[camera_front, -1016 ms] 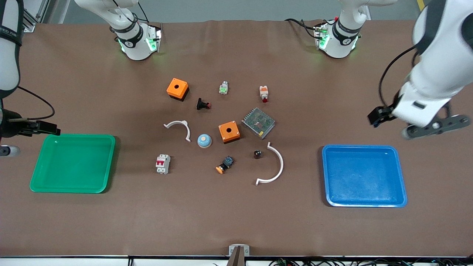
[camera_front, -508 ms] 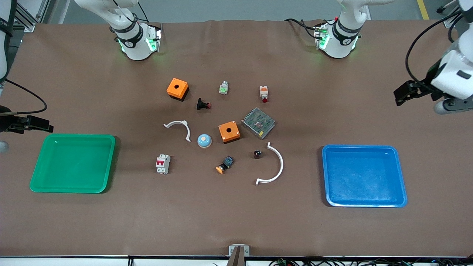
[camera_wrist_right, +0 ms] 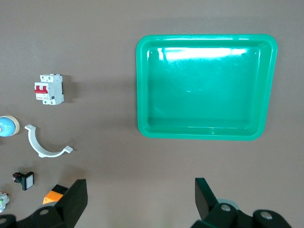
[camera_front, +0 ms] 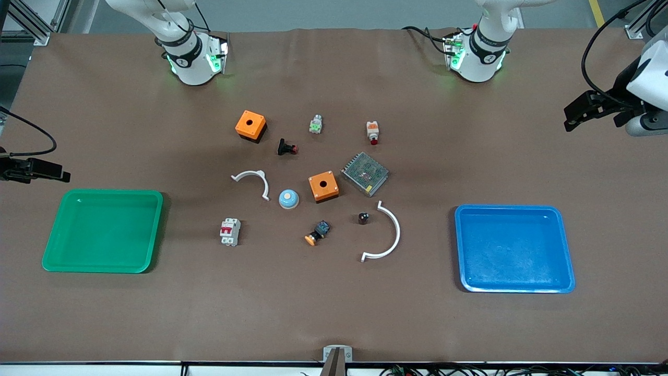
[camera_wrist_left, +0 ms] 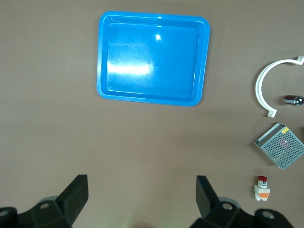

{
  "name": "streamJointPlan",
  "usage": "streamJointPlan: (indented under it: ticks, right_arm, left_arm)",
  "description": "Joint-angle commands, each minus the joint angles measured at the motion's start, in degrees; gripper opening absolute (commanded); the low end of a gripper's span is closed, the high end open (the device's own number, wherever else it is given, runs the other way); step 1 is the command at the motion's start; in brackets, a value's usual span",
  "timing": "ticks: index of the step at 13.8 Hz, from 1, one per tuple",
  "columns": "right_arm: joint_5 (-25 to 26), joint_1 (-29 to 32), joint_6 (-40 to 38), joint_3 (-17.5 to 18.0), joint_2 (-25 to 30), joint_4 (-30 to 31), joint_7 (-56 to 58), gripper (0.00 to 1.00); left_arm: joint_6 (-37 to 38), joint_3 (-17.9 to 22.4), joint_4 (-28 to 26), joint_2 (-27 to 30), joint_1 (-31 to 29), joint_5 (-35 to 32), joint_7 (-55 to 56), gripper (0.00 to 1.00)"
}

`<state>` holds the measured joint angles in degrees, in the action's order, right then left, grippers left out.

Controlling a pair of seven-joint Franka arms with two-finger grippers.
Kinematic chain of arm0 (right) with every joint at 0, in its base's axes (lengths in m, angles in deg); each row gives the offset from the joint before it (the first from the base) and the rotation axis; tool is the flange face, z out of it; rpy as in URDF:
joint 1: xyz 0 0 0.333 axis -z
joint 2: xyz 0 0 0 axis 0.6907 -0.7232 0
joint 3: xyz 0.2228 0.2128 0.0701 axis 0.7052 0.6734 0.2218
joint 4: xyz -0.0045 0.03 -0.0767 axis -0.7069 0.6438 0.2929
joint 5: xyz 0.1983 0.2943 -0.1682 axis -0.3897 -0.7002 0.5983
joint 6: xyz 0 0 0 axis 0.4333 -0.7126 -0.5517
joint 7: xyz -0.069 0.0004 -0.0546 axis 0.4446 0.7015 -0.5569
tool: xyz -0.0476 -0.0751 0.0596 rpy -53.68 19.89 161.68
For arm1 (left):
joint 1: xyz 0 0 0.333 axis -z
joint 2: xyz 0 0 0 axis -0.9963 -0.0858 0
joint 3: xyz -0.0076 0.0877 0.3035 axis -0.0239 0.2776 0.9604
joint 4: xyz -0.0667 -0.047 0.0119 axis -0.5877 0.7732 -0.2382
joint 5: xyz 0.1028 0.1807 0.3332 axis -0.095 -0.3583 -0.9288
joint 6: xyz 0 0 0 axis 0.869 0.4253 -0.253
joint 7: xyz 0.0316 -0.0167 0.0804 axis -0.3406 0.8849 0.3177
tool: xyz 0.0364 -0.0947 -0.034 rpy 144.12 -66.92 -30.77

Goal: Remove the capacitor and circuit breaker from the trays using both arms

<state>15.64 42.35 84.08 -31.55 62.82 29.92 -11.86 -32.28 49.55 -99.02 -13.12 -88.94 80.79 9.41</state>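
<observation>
From the front, the breaker (camera_front: 229, 232) lies on the brown table (camera_front: 334, 313) between the green tray (camera_front: 103, 230) and the cluster of parts. The capacitor (camera_front: 364, 218) stands just inside the curve of the larger white arc (camera_front: 388, 233), on the side away from the blue tray (camera_front: 514, 248). The left gripper (camera_front: 592, 109) hangs over the left arm's end of the table. The right gripper (camera_front: 31, 170) hangs over the right arm's end, above bare table just beside the green tray.

In the left wrist view, the left gripper (camera_wrist_left: 141, 199) is spread wide and empty, with the blue tray (camera_wrist_left: 102, 57) below; the small dark piece at the picture's edge is probably the capacitor (camera_wrist_left: 293, 100).

In the right wrist view, the right gripper (camera_wrist_right: 141, 202) is spread wide and empty, with the green tray (camera_wrist_right: 142, 85) and the breaker (camera_wrist_right: 49, 89) both on the table.
</observation>
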Motion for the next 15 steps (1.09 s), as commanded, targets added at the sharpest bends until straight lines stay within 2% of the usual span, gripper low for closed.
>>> streamJointPlan:
  ticks: [1, 4, 7, 15]
  right_arm:
    - [0.63, 0.19, -0.75, 0.97, 3.19, 0.72, -0.02, 1.00]
    - [1.94, -0.25, -0.93, 2.99, 7.84, 3.69, -2.72, 1.00]
    - [5.99, 0.28, -2.32, 8.43, 12.15, 6.17, -10.01, 1.00]
    - [6.26, 1.16, -6.64, 10.91, 18.39, 8.36, -11.09, 1.00]
  left_arm:
    - [0.45, -0.50, -1.61, 2.04, -0.62, 2.04, -2.86, 1.00]
    - [0.89, -0.59, -1.61, 1.95, -0.62, 2.49, -2.95, 1.00]
    - [0.80, -0.59, -1.70, 1.78, -0.62, 2.49, -2.95, 1.00]
    - [0.54, -0.23, -1.43, 1.43, -1.32, 2.75, -2.95, 1.00]
